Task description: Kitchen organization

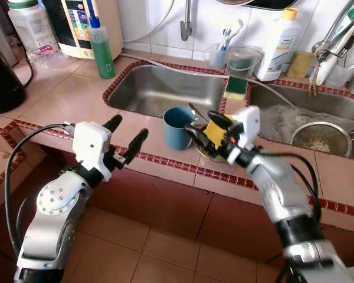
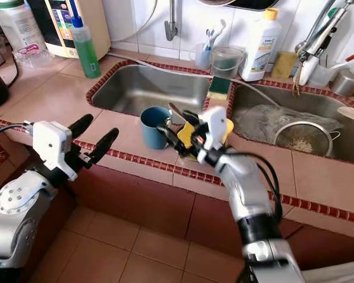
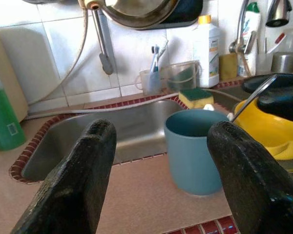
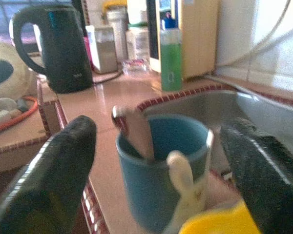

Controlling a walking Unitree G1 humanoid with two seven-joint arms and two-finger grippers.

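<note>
A blue cup stands on the tiled counter just in front of the left sink basin; a utensil leans inside it. Right beside it sits a yellow bowl with a metal spoon handle sticking out. My right gripper hovers open over the bowl's near rim, its fingers spread and pointing toward the cup. My left gripper is open too, held in front of the counter edge to the left of the cup, with nothing between its fingers.
A green-and-yellow sponge lies on the divider between the basins. The right basin holds a metal strainer. A green bottle, a white bottle and a black kettle stand on the counter. Red tiles trim the counter's front edge.
</note>
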